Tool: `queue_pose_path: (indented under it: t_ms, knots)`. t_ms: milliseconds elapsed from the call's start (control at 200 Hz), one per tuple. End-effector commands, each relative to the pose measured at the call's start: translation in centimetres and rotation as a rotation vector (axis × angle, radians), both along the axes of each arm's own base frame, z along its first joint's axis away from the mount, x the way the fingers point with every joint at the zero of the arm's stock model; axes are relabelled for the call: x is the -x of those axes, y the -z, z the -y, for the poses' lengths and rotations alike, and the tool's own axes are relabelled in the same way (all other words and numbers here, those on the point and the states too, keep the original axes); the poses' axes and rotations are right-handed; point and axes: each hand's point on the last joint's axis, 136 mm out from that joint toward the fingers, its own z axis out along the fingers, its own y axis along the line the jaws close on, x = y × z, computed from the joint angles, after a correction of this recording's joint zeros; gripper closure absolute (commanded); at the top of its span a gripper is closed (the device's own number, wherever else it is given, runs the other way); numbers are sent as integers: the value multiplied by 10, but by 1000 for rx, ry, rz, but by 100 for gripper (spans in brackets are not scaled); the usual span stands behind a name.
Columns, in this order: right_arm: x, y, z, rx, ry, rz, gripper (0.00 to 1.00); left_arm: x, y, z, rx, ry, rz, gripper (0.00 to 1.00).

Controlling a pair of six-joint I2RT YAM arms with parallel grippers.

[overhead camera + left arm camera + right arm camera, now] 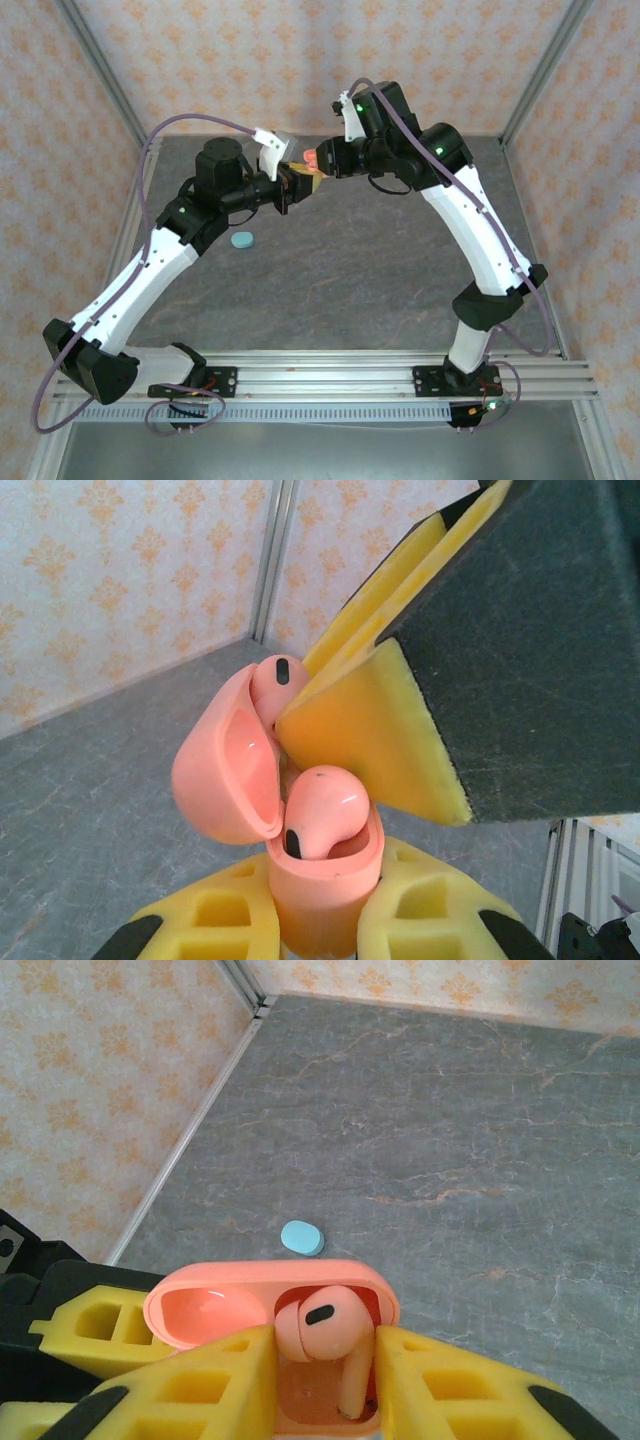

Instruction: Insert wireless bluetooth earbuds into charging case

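Grey marbled table (380, 260), walled with orange-patterned wallpaper (300, 60). Both arms reach in from the near edge and meet above the far half of the table.

Left gripper (320, 925): jaws closed on the lower body of the pink charging case (315, 900) and holding it up off the table. Case lid (225, 770) hinged open, swung to the left in the left wrist view. One pink earbud (325, 815) sits in the case body, its rounded head standing above the rim.

Right gripper (325, 1355): jaws stand slightly apart, one on each side of the second pink earbud (320, 1325). This earbud is at the case mouth, head up, stem pointing down into the body. It touches one finger. Contact with the other finger cannot be told, so grip is not confirmed.

From the left wrist, the right gripper's yellow fingers (370, 740) come in from the upper right, tips against the open case.

Small teal oval case (302, 1237) lies flat on the table, shut, well apart from both grippers.
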Motion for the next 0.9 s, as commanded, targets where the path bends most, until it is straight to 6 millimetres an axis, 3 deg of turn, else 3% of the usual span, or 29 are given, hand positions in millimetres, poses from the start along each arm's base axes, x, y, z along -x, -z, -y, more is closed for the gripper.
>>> queue_pose_path:
  t_ms: [0, 891]
  knots:
    - [7, 3, -2, 7, -25, -28, 68, 9, -39, 0, 65, 21, 115, 100]
    - [5, -8, 3, -79, 19, -64, 66, 16, -44, -2, 78, 32, 128, 100]
